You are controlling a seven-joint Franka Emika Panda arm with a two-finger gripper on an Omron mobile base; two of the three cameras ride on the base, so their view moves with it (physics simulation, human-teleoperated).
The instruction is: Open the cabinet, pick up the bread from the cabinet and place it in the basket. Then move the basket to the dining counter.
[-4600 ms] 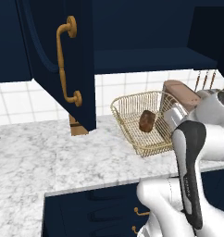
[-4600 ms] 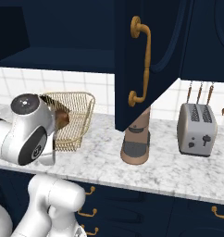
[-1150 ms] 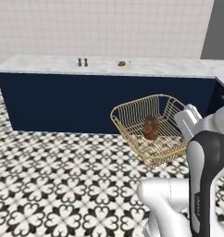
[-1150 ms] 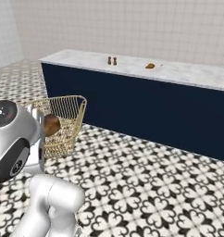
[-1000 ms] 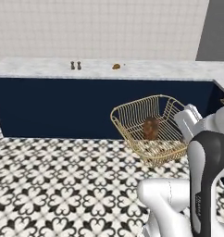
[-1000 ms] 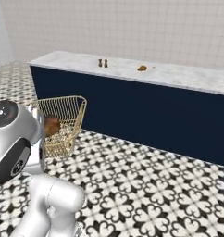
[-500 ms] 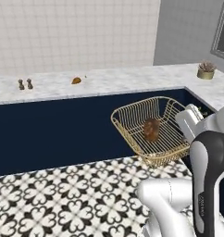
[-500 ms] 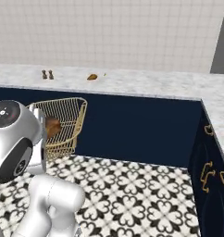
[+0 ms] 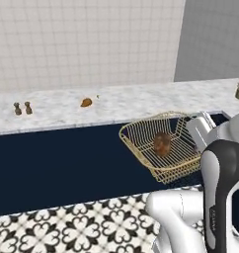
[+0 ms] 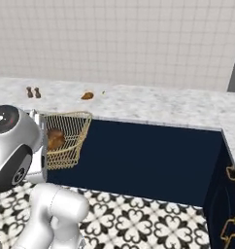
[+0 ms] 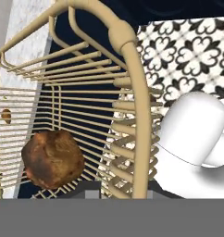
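The basket (image 9: 163,148) of pale gold wire is seen held up in the air in front of the dark navy front of the dining counter (image 9: 116,106), at about the height of the counter's edge and not resting on it. The bread (image 9: 162,144), a dark brown rounded lump, is lying inside the basket, on its mesh bottom. In the right base view the basket (image 10: 66,138) is found just beside the round white joint of the arm, and the bread (image 10: 55,138) is seen through the wires. In the hand view the thick rim of the basket (image 11: 132,106) runs up directly from the bottom middle, where the finger tips are placed, and the bread (image 11: 52,159) is seen close on the left in front of the wires. The gripper (image 9: 200,129) is closed on the basket's rim at its right side in the left base view, though the tips themselves are hidden by the rim. On the marble top, a small orange-brown pastry (image 9: 86,102) and two little dark shakers (image 9: 22,107) are placed, well apart from the basket. A tiled floor (image 10: 148,219) with black and white pattern is lying below
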